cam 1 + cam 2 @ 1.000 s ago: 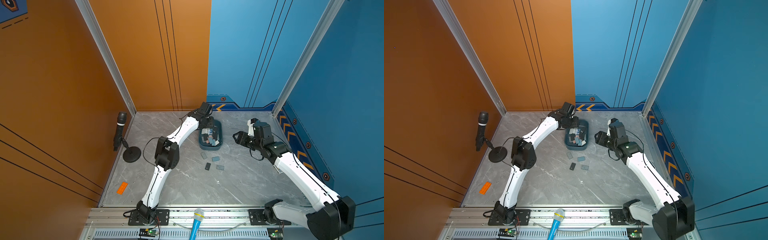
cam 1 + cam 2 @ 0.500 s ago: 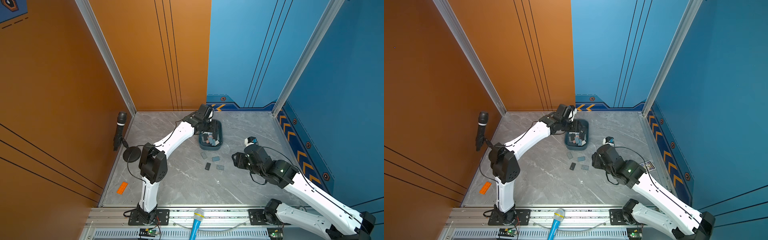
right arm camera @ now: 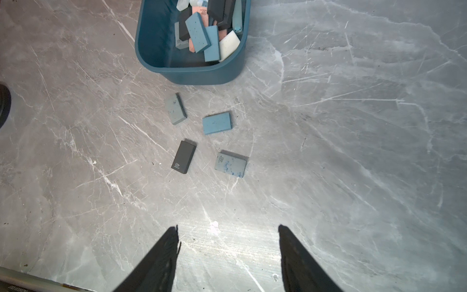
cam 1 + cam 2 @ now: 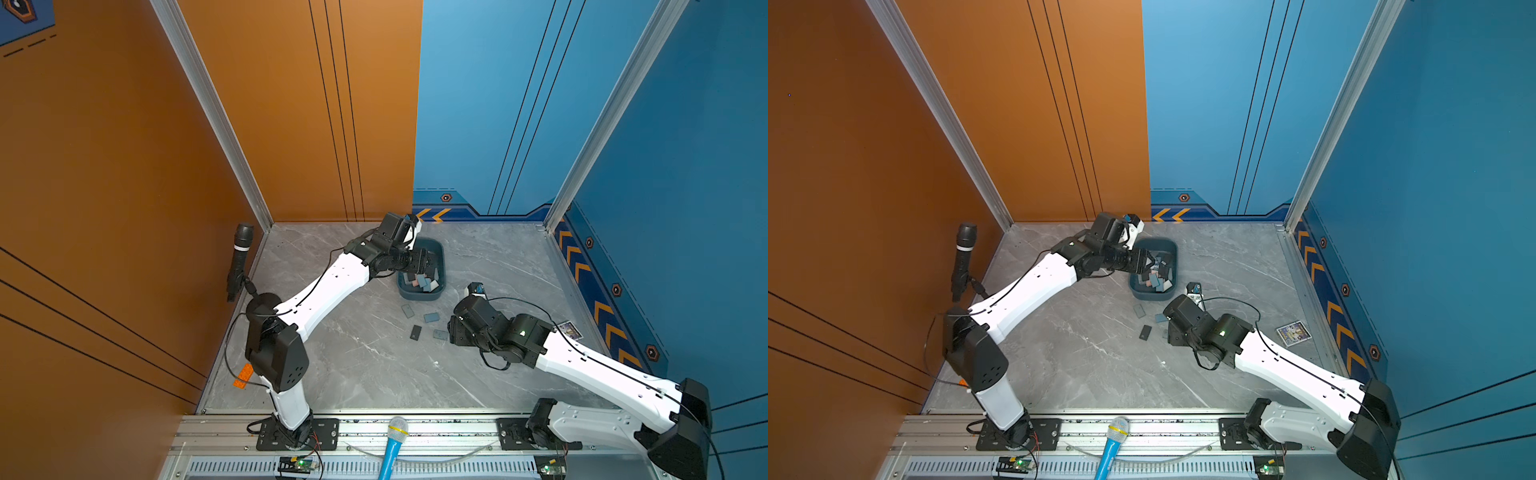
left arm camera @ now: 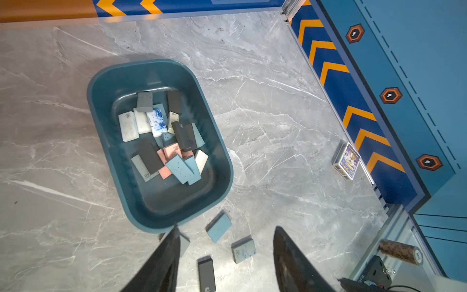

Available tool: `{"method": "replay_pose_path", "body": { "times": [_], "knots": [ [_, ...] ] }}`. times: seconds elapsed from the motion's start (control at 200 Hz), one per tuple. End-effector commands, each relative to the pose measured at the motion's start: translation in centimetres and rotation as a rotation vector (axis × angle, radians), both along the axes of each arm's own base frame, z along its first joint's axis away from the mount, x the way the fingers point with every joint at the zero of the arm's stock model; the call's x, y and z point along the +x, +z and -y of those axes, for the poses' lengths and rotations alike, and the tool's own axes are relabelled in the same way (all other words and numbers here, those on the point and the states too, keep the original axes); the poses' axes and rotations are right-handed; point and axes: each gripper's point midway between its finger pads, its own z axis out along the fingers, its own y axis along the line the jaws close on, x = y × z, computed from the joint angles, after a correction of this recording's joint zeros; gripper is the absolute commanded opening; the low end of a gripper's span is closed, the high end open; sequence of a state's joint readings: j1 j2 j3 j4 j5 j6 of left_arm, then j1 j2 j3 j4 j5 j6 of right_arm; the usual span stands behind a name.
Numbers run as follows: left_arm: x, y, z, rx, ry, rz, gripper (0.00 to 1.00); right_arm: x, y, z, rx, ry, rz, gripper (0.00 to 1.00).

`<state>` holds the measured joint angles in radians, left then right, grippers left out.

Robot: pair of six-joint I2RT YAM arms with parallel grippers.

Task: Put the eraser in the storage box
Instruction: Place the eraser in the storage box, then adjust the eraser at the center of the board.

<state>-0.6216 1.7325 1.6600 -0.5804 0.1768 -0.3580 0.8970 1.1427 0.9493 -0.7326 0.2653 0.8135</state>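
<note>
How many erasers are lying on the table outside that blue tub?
4, all beside the storage box: a grey-blue eraser and a blue eraser nearest it, a black eraser and a speckled grey eraser farther out. Others may be hidden.

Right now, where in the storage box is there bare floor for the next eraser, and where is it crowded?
Bare: the storage box floor at the end nearest the four loose erasers, and the table between box and small printed box. Crowded: the eraser pile across the box's middle and far end.
</note>
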Motion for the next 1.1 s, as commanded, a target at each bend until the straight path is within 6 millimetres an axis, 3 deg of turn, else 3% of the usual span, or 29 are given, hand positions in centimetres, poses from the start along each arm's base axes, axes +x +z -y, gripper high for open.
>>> {"method": "replay_pose_path", "body": {
  "times": [0.0,0.19,0.491,0.651,0.841,1.096],
  "knots": [
    [-2.2,-1.3,-1.9,0.054,-0.02,-0.054,0.6,0.0,0.3,-0.5,-0.024,0.043,-0.004,0.66],
    [-5.5,-2.7,-5.0,0.086,-0.017,-0.101,0.6,0.1,-1.3,-1.4,-0.08,0.113,-0.053,0.7],
    [-8.4,-3.7,-9.7,0.148,0.034,-0.141,0.62,0.3,-5.0,-2.2,-0.16,0.193,-0.174,0.77],
    [-8.0,-4.7,-12.1,0.169,0.093,-0.135,0.63,0.5,-7.4,-2.4,-0.205,0.223,-0.248,0.78],
    [-7.5,-5.9,-13.3,0.138,0.13,-0.193,0.62,0.9,-9.8,-2.3,-0.252,0.215,-0.304,0.8],
    [-7.0,-6.1,-14.2,0.113,0.161,-0.204,0.62,3.6,-11.4,-3.8,-0.211,0.168,-0.279,0.84]
  ]
}}
